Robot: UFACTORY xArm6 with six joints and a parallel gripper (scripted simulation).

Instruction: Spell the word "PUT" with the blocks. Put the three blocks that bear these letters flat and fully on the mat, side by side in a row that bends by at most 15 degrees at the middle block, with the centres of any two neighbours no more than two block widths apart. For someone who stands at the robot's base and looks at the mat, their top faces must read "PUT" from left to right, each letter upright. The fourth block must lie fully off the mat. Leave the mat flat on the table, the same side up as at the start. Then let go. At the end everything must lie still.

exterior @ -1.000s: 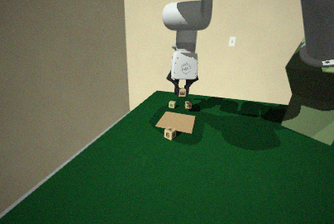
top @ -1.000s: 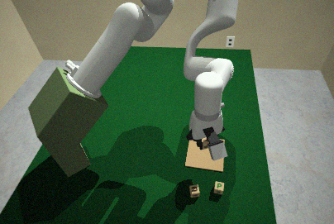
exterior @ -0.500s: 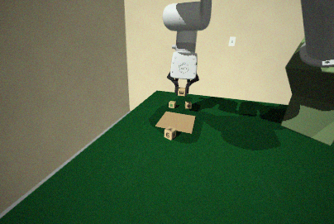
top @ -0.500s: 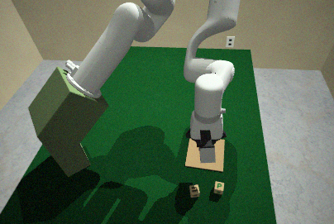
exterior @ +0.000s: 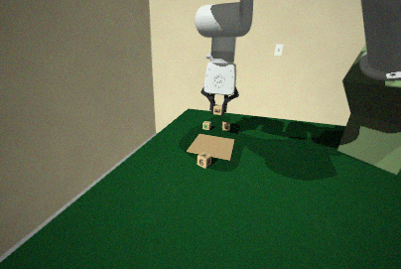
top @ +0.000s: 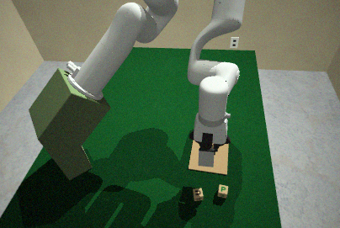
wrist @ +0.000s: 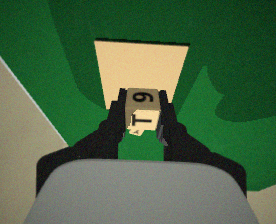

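My gripper (wrist: pixel 141 100) is clamped on the T block (wrist: pixel 142 116), held in the air above the tan mat (wrist: pixel 139 62), which shows at twelve o'clock from the block in my wrist view. Nothing lies on the mat yet, as far as I can see. In the top view the P block (top: pixel 223 190) and a second block (top: pixel 198 193) wait on the green table (top: pixel 151 90) at six o'clock from the mat; a fourth block (exterior: pixel 204 160) stands just off the mat's other edge. I judge the T face must end up on top, upright, at the row's right end. I should descend slowly, set it flat well inside the border, and leave room for two neighbours.
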